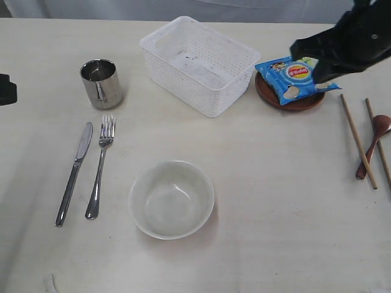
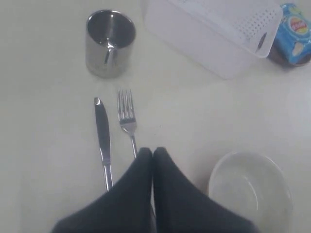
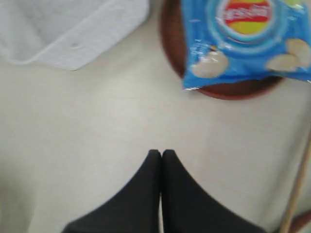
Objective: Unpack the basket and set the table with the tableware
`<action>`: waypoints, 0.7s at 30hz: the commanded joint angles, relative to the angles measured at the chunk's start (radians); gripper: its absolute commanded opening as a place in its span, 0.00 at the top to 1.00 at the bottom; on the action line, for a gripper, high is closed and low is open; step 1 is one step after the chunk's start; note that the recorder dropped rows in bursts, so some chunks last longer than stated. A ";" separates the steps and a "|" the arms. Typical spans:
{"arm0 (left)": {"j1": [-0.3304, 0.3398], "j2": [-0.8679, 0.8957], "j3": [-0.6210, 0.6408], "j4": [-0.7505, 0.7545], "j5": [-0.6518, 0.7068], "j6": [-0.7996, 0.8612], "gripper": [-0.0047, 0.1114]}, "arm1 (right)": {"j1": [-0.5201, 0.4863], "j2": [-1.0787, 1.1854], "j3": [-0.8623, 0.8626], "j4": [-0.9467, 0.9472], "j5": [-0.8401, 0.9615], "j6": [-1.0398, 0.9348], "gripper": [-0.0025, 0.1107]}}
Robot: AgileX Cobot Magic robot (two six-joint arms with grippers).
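The white basket point(image 1: 198, 64) stands at the back middle of the table point(image 1: 263, 232) and nothing shows inside it. Left of it is the steel cup point(image 1: 101, 82), with the knife point(image 1: 74, 174) and fork point(image 1: 101, 166) side by side in front. The off-white bowl point(image 1: 171, 199) sits front centre. To the basket's right, the brown plate point(image 1: 305, 102) carries a blue chip bag point(image 1: 294, 76). Two chopsticks point(image 1: 357, 140) and the dark spoon point(image 1: 374, 143) lie at the far right. My right gripper point(image 3: 161, 153) is shut and empty, raised near the plate point(image 3: 218, 90). My left gripper point(image 2: 152, 151) is shut and empty raised to the left of the knife and fork point(image 2: 127, 116).
The right arm point(image 1: 351, 39) hangs dark over the back right corner, above the chip bag. A small black part of the left arm point(image 1: 5, 88) shows at the left edge. The basket point(image 2: 218, 34) and bowl point(image 2: 250, 189) are on the right side of the left gripper's view.
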 commanded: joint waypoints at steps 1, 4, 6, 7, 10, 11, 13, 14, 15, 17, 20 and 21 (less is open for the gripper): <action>-0.006 -0.004 0.002 -0.008 -0.007 0.003 0.96 | 0.102 -0.001 -0.019 -0.076 0.013 0.008 0.98; -0.006 -0.004 0.002 -0.008 -0.007 0.003 0.96 | 0.079 0.001 -0.019 -0.242 0.085 0.222 0.98; -0.006 -0.004 0.002 -0.008 -0.007 0.003 0.96 | 0.015 0.003 -0.019 -0.308 0.113 0.293 0.98; -0.006 -0.004 0.007 -0.022 -0.008 0.003 0.96 | -0.041 0.008 -0.019 -0.275 0.131 0.289 0.98; -0.043 -0.004 0.026 -0.022 -0.023 0.005 0.96 | -0.165 0.026 -0.012 -0.191 0.145 0.231 0.98; -0.058 -0.004 0.027 -0.022 -0.026 0.015 0.96 | -0.184 0.029 0.003 -0.193 0.140 0.231 0.98; -0.085 -0.004 0.027 0.003 -0.028 0.015 0.96 | -0.229 0.041 0.067 -0.195 0.091 0.231 0.98; -0.092 -0.004 0.027 0.005 -0.028 0.015 0.96 | -0.258 0.050 0.112 -0.195 0.045 0.238 0.98; -0.094 -0.004 0.029 0.005 -0.028 0.015 0.96 | -0.271 0.056 0.131 -0.193 0.026 0.246 0.98; -0.094 -0.004 0.029 0.005 -0.030 0.015 0.96 | -0.289 0.074 0.164 -0.193 -0.008 0.269 0.86; -0.094 -0.004 0.029 0.003 -0.029 0.015 0.96 | -0.293 0.102 0.168 -0.193 -0.017 0.308 0.68; -0.094 -0.004 0.029 0.003 -0.029 0.015 0.96 | -0.293 0.113 0.168 -0.195 -0.024 0.321 0.63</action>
